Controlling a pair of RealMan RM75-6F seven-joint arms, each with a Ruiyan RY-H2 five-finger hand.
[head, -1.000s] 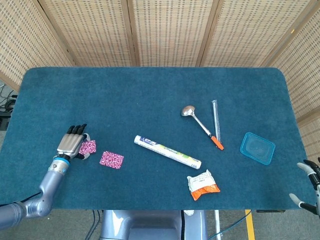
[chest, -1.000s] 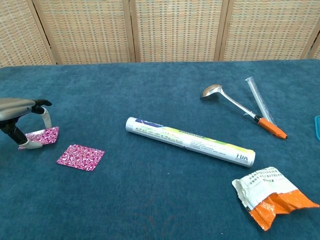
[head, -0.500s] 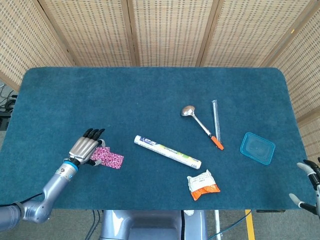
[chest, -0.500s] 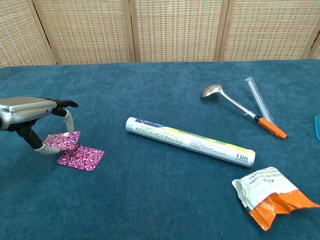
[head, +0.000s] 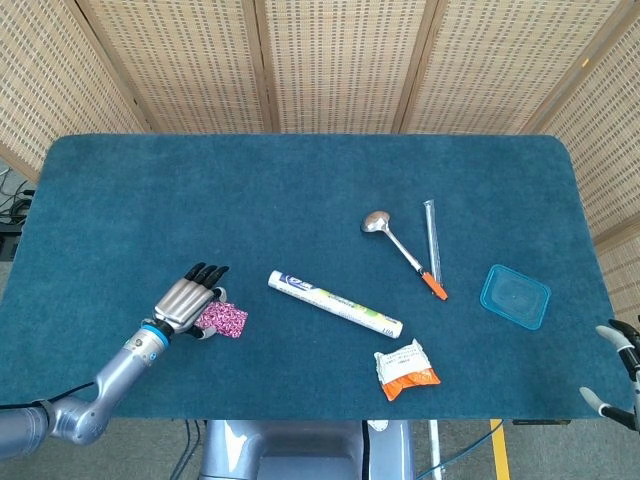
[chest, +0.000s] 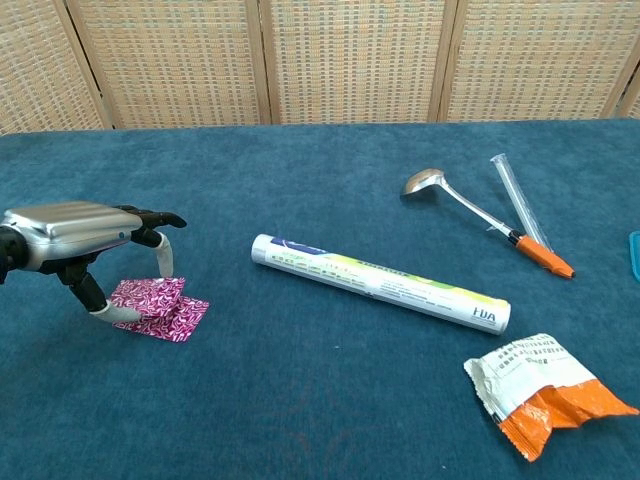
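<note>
My left hand (head: 188, 300) (chest: 90, 235) hovers low over the table's front left and pinches a pink patterned square (chest: 145, 293) between thumb and a finger. That square overlaps a second pink patterned square (head: 228, 320) (chest: 178, 318) lying flat on the blue cloth. In the head view the hand hides most of the held square. My right hand (head: 618, 372) shows only at the bottom right edge, off the table, fingers apart and holding nothing.
A white tube (head: 335, 304) (chest: 380, 283) lies diagonally at centre. Right of it are a metal spoon (head: 395, 240) with an orange handle, a clear tube, a blue lidded tub (head: 515, 296) and a white and orange packet (head: 406, 369) (chest: 540, 392).
My left hand has carried its pink square to the right, from apart on the left to overlapping the second square. The right hand has not moved.
</note>
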